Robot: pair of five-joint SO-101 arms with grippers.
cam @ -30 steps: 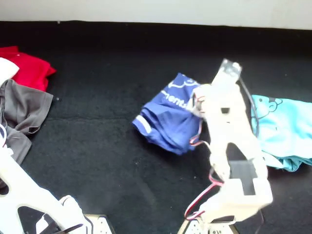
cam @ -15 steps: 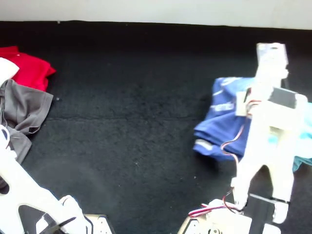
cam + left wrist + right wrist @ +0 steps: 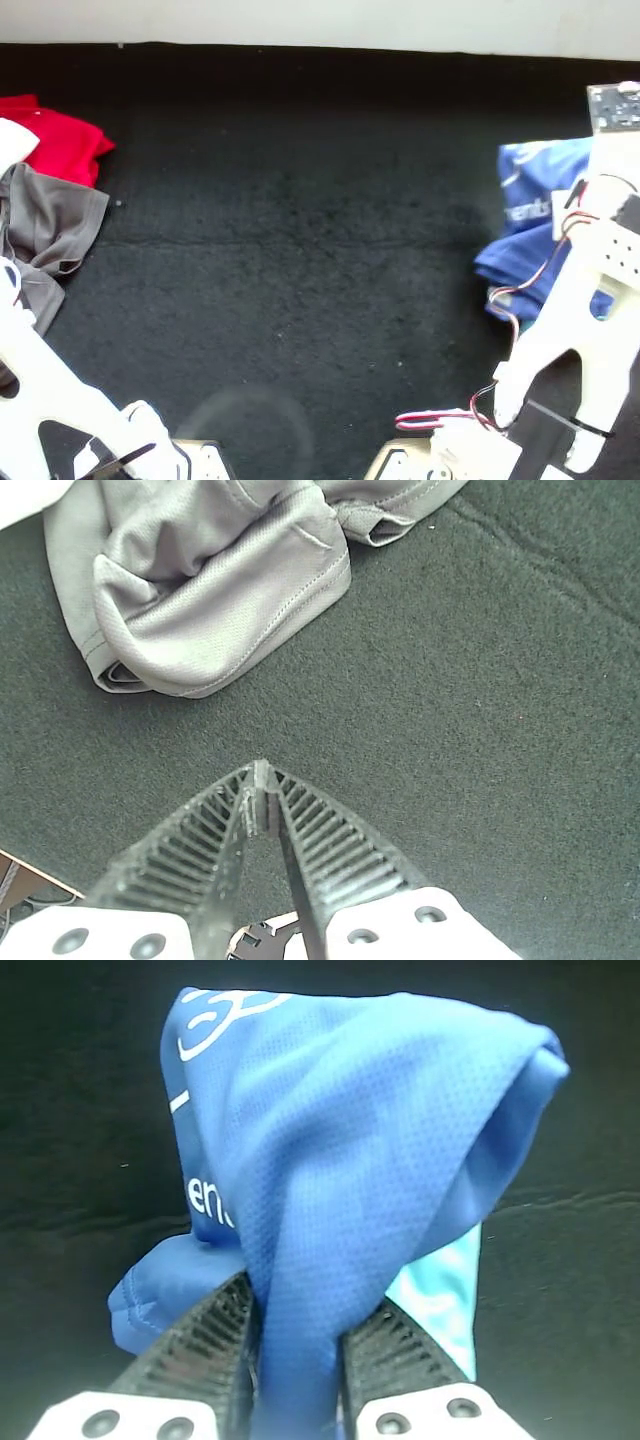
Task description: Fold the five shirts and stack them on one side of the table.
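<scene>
Both jaws of my right gripper (image 3: 295, 1305) clamp the blue shirt (image 3: 350, 1140) at the right edge of the table (image 3: 300, 250), arm stretched forward. My left gripper (image 3: 262, 780) hangs closed, empty, near the grey shirt (image 3: 220, 590) at the left edge.

The only print showed on the blue shirt (image 3: 530, 190). In the high view, white lettering (image 3: 527, 212) ran across its crumpled cloth, and the right arm (image 3: 600, 290) covered the end of the row, so no whole word could be made out. In the right wrist view the blue shirt (image 3: 380, 1140) carried a few white letters (image 3: 205, 1200) close to the right gripper (image 3: 300, 1300), which pinched the fabric between its fingers. The row was cut off where the cloth folded inward. Farther from the gripper sat a short white dash (image 3: 178, 1102) and a looping white line drawing (image 3: 215, 1015), too partial to read as a sign.
</scene>
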